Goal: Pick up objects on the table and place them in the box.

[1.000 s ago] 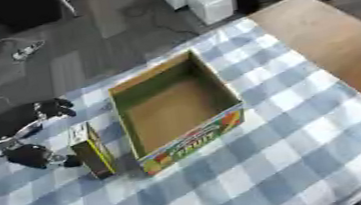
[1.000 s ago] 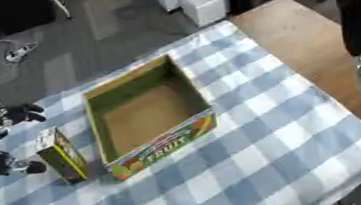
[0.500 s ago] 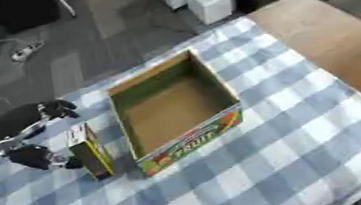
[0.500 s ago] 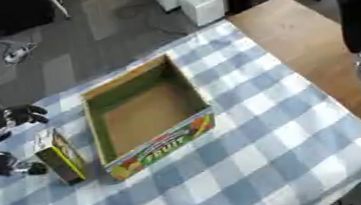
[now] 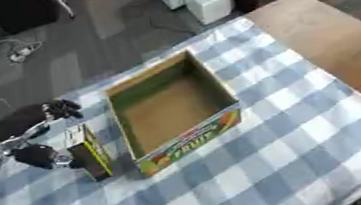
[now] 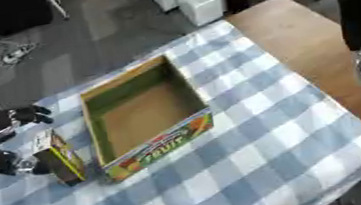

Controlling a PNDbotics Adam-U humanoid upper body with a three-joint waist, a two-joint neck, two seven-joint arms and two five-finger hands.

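The left hand point(image 5: 30, 140) is open beside a small yellow-green carton point(image 5: 87, 152), which stands upright on the blue checked tablecloth point(image 5: 279, 151) just beside the left wall of the open fruit box point(image 5: 176, 110); the right hand's fingers are out of view

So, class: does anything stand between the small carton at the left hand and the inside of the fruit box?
Only the fruit box's own near side wall. The small carton stands upright just outside it, at the left hand, so it must go over that wall.
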